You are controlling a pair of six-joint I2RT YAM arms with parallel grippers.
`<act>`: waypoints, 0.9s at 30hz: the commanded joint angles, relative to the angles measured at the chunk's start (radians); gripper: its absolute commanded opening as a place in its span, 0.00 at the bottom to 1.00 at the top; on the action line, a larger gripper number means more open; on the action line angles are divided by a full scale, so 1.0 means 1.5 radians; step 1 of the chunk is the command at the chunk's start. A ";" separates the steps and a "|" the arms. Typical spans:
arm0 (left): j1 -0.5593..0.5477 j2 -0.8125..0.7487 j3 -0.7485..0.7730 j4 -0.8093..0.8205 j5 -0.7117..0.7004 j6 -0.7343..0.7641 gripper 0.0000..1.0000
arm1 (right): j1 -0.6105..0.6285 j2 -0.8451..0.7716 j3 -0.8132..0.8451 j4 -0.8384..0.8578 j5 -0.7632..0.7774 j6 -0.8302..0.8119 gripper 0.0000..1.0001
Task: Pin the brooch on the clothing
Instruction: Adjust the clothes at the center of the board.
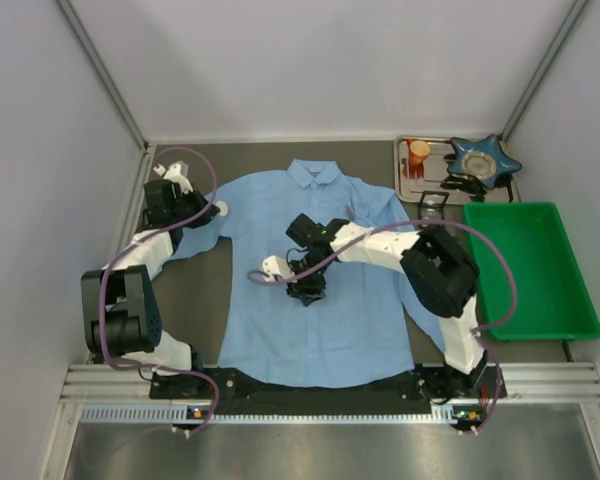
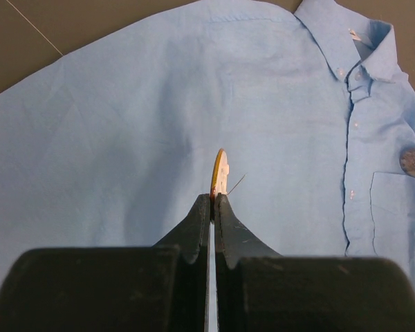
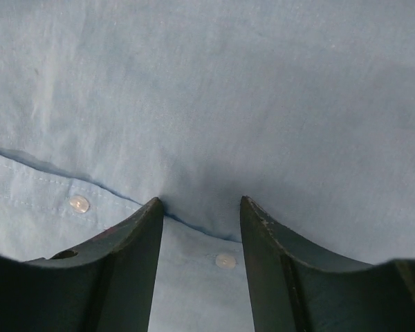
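- Layout: the shirt [image 1: 280,330] lies flat and front up across the middle of the table [image 1: 375,165], with its collar toward the far edge and its hem at the near edge. This puts the whole front within reach of both arms.
- The left gripper [image 2: 212,200] is pressed together on the brooch [image 2: 220,173], a small gold-and-white disc held edge-on by its lower rim. That hold leaves the thin pin [image 2: 238,183] free, sticking out sideways.
- The brooch sits right at that gripper's tip, over the shoulder part of the shirt nearest the table's left edge. It is held clear of the cloth.
- The right gripper [image 3: 200,207] reaches over the middle of the shirt with its fingers apart and both tips just above the cloth at the button strip. One of the buttons [image 3: 79,204] lies beside a finger and another lies in the gap.
- The cloth lies flat between those fingers, probably about to be gathered to steady the fabric for the pin.
- The right gripper and the brooch are well apart, so the brooch likely has to travel toward the shirt's middle.
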State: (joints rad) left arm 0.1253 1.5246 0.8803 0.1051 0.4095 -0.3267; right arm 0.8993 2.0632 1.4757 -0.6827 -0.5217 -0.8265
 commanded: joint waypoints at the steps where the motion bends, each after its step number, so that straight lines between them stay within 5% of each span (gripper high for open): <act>1: 0.002 -0.035 -0.013 0.028 0.039 0.012 0.00 | 0.005 -0.048 -0.124 -0.135 0.023 -0.158 0.47; 4: 0.001 -0.034 -0.019 0.036 0.050 0.015 0.00 | 0.002 -0.066 -0.120 -0.144 0.015 -0.159 0.51; 8: -0.004 -0.032 -0.020 0.038 0.051 0.017 0.00 | -0.036 -0.057 0.039 -0.135 -0.048 -0.043 0.55; 12: -0.031 -0.044 -0.020 0.029 0.016 0.043 0.00 | -0.109 0.016 0.259 -0.050 -0.030 0.334 0.56; 16: -0.062 -0.071 -0.041 0.040 -0.029 0.047 0.00 | -0.159 0.103 0.417 -0.006 0.096 0.570 0.56; 27: -0.065 -0.117 -0.106 0.059 -0.175 -0.029 0.00 | -0.105 0.218 0.535 0.018 0.324 0.711 0.52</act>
State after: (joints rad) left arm 0.0254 1.3827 0.7261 0.1448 0.2432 -0.3370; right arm 0.6510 2.3600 2.2345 -0.6716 -0.1921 0.1360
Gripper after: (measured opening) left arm 0.021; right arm 0.519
